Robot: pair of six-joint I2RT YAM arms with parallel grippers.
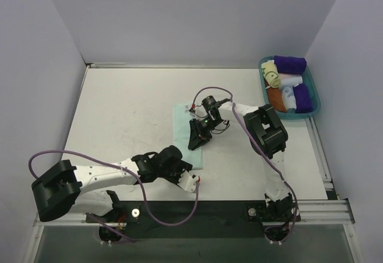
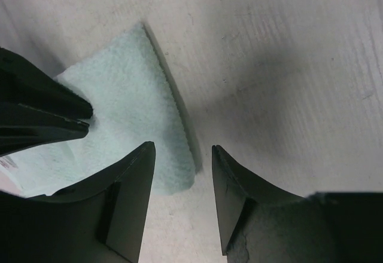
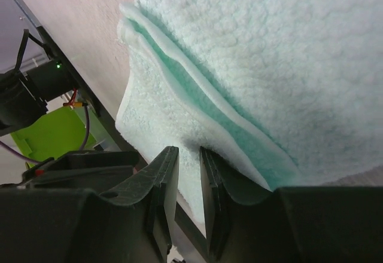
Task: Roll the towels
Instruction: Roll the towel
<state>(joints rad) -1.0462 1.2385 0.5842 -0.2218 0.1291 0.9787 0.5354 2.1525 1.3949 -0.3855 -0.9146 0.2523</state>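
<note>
Mint-aqua towel [image 1: 181,125] lies flat mid-tabletop [image 1: 119,113], folded in layers, its long axis running near to far. The left hand [image 2: 182,148] hangs spread over its near corner. The right hand [image 3: 188,155] is nearly pressed together at the towel's edge; I cannot tell whether it pinches cloth.

One teal tray [image 1: 262,72] sits on one white table [image 1: 119,113]. Inside the tray lie six rolled cloths: two purple rolls [image 1: 290,64], one orange roll [image 1: 274,98], two whitish rolls [image 1: 291,93] and one pale yellow towel [image 1: 272,73] with green marks. Well to the left of the tray lies one mint towel [image 1: 181,128], which makes two towels and seven cloths in all. Two arms stand nearer than the tray, one left arm [image 1: 102,176] and one right arm [image 1: 266,132]. Each carries one two-fingered gripper, the left gripper [image 2: 182,149] and the right gripper [image 3: 188,152]. Three pale walls [image 1: 197,18] rise behind and beside the tray.
</note>
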